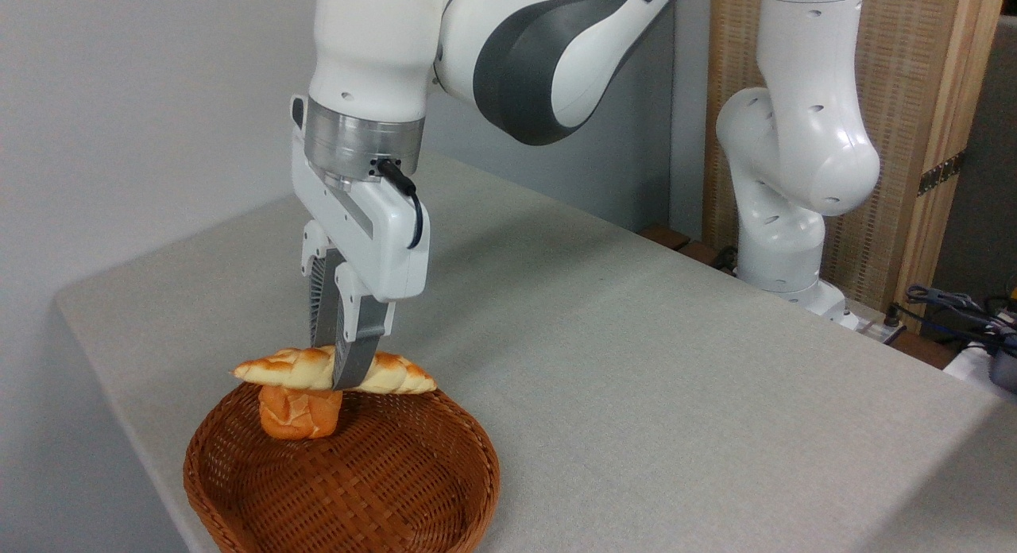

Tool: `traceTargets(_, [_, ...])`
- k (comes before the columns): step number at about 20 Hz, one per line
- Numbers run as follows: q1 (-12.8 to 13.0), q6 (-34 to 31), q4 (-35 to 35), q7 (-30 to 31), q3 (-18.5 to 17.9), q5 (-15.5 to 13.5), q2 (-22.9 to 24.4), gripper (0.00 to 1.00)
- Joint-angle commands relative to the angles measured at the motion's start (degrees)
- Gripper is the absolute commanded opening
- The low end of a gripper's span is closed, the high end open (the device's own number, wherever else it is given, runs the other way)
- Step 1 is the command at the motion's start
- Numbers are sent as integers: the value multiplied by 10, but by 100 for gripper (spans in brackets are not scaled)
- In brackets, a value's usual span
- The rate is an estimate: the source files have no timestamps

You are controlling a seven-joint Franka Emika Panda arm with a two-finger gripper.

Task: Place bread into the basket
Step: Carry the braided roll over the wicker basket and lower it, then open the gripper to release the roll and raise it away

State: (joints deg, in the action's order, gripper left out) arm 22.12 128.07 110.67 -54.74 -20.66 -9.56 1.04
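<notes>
On the grey-clothed table (636, 338) I see the wicker basket (342, 489) at the near left edge, my gripper (338, 374) above its far rim, fingers clamped on the braided bread (397, 374), level over a small orange bun (298, 414).

Lab: robot arm (794, 156) mounted beside cables (965, 311)

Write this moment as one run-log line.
hand: shut on braided yellow-brown bread loaf | loaf: above reddish-brown wicker basket, unreleased | orange bun: in basket

Woven wicker basket (342, 489), matt cloth-covered table (636, 362), glossy white plastic arm (794, 140)
</notes>
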Motion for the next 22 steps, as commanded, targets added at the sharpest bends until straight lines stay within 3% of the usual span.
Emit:
traceTargets(1, [4,9,-5,10,-4,-11,-7,100])
traceTargets(14, [5,7,-5,46,-3,-11,-8,100])
traceTargets(18, [6,0,-13,117,4,-6,1,100])
traceTargets(20, [11,-28,-28,157,5,-5,8,100])
traceTargets(22, [12,-96,-57,162,9,2,8,100])
